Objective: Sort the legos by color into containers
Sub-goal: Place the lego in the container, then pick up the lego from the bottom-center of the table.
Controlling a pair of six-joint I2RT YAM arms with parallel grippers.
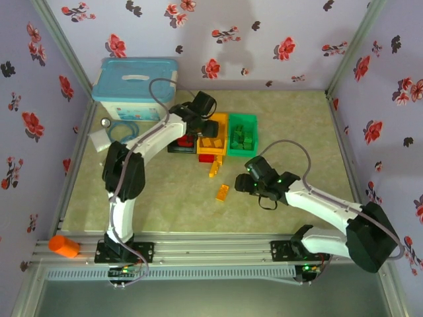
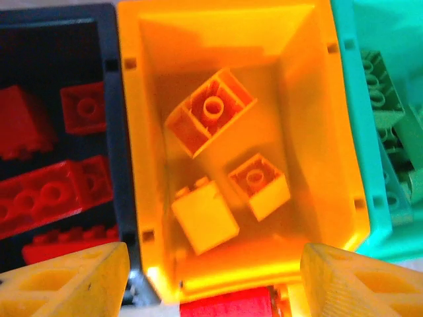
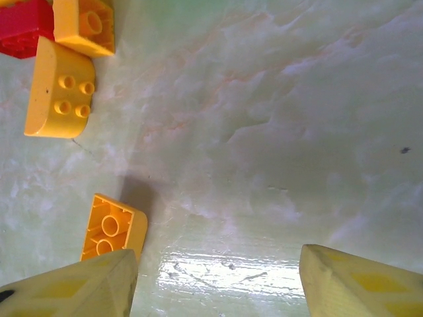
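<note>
Left end effector is hovering directly over the orange-yellow bin, its two yellow fingers standing wide apart and gripping nothing. Below it, three yellow-orange legos are lying on that bin's floor: a larger one farther out past the fingertips, and two smaller ones nearer in, close beside each other. To the left of this end effector the black bin is sitting wall to wall with the orange-yellow one and is holding several red legos. To its right the green bin is pressing against the opposite wall, with green legos piled inside. Under the gap between the fingers, just outside the orange-yellow bin's near wall, a loose red lego is lying on the desk.

Right end effector is hanging low over bare desk, nearer the robot than the bins. Its fingers are likewise spreading open and carrying nothing. An upturned yellow-orange lego is lying just beside its left fingertip; whether the two are touching cannot be told. Farther ahead on that same side, a rounded yellow lego, a square yellow-orange lego and a red lego are lying close together on the desk.
</note>
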